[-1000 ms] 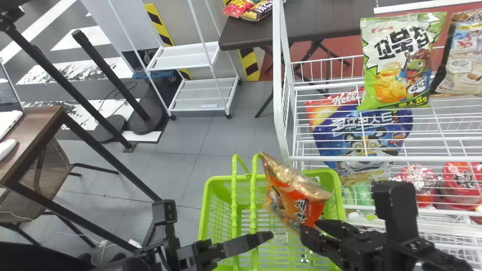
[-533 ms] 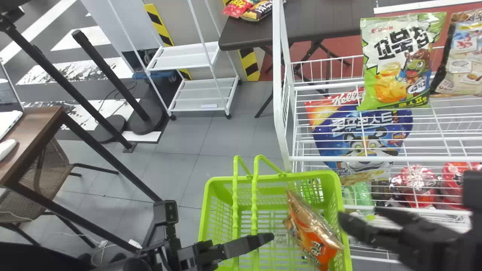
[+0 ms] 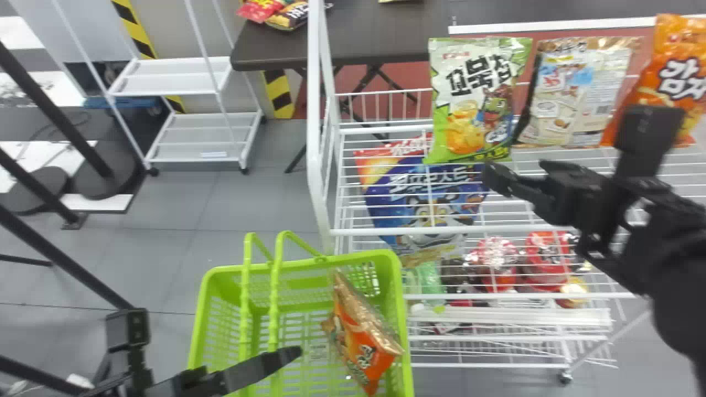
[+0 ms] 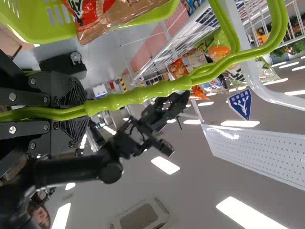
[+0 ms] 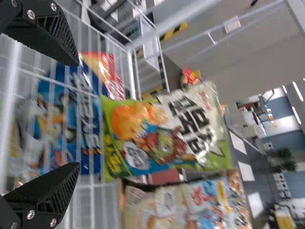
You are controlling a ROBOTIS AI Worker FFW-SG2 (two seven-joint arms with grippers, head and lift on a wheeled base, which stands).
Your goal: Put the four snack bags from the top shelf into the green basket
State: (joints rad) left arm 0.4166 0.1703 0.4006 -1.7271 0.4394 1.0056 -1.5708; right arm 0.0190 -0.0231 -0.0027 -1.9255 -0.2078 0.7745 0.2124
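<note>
Green basket holds one bag, three stand on the shelf

The basket [image 3: 353, 257] sits near left, an orange bag [image 3: 361, 342] leaning inside its right wall. On the top shelf [image 3: 397, 230] at the right, a green bag [image 3: 469, 102], a beige bag [image 3: 573, 94] and a second orange bag [image 3: 675, 71] stand left to right. The right tool [image 3: 521, 172], empty, its fingers wide apart, is near the green bag. The left tool [image 3: 284, 358] is closed around the basket's handles [image 3: 274, 298].
</note>
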